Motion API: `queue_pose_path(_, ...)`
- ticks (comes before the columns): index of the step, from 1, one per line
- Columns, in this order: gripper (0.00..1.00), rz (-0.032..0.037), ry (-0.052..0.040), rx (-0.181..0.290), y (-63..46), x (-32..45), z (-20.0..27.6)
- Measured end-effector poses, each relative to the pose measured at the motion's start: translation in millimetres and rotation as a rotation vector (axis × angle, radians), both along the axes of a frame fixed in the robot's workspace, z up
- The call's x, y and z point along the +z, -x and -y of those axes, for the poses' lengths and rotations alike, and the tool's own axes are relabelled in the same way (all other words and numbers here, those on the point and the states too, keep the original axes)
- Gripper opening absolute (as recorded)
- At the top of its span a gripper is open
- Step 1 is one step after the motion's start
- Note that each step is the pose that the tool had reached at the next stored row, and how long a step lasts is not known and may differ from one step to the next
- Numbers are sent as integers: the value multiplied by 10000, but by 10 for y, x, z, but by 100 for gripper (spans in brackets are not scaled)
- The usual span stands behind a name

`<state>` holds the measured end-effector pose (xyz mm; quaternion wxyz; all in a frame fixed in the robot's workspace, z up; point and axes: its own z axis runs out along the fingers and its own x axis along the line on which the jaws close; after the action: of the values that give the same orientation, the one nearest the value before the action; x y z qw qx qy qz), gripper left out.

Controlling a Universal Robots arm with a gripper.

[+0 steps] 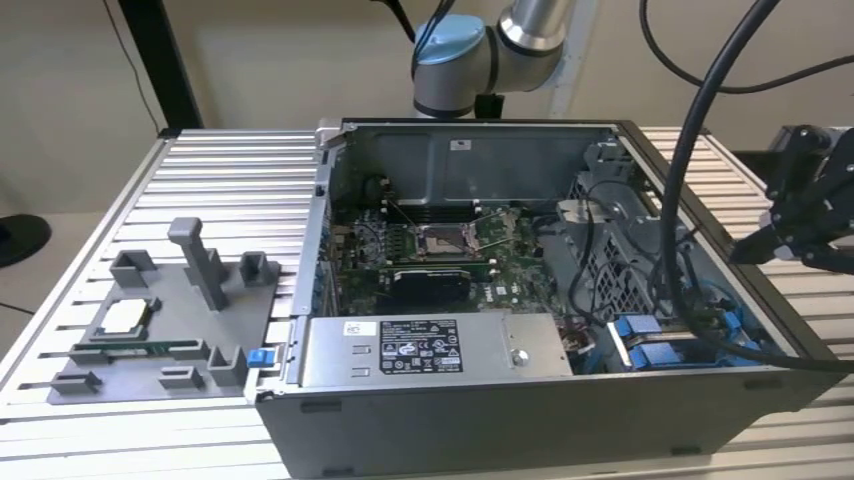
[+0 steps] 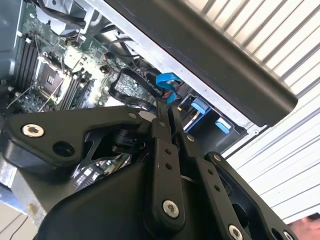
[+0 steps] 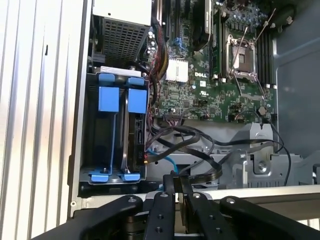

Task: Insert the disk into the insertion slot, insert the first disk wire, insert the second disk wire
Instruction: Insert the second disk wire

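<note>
1. My fingers [image 2: 161, 131] are pressed together at the tips and hold a black disk wire.
2. My gripper [image 3: 177, 178] hangs over the rim of the open computer case [image 1: 534, 420], at the exterior view's right.
3. Just below me is the insertion slot [image 3: 82, 146], with the disk [image 3: 136, 125] standing on edge inside it between blue rails.
4. Black cables [image 3: 192, 145] loop loosely beside the slot, near the motherboard [image 3: 200, 95].

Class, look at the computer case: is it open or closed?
Open: the computer case has no side panel on, and the motherboard lies bare inside.
</note>
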<state>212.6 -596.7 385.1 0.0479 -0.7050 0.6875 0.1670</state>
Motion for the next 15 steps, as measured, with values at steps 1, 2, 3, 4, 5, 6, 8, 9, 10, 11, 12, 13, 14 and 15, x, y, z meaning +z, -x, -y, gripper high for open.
queue_pose_path(1,0,0,0,0,2,25,0)
queue_pose_path(2,0,0,0,0,4,51,0)
queue_pose_path(3,0,0,1,-1,7,74,0)
queue_pose_path(4,0,0,0,0,9,94,0)
queue_pose_path(5,0,0,-1,-1,13,116,0)
queue_pose_path(6,0,0,-1,-1,16,134,0)
queue_pose_path(8,0,0,1,-1,22,162,0)
queue_pose_path(9,0,0,0,-1,26,172,0)
queue_pose_path(10,0,0,1,-1,31,180,0)
queue_pose_path(11,0,0,-2,0,38,182,0)
queue_pose_path(12,0,0,-2,0,47,182,0)
queue_pose_path(13,0,1,0,0,58,183,0)
queue_pose_path(14,0,7,-1,1,74,182,0)
queue_pose_path(15,0,27,-1,1,96,182,0)
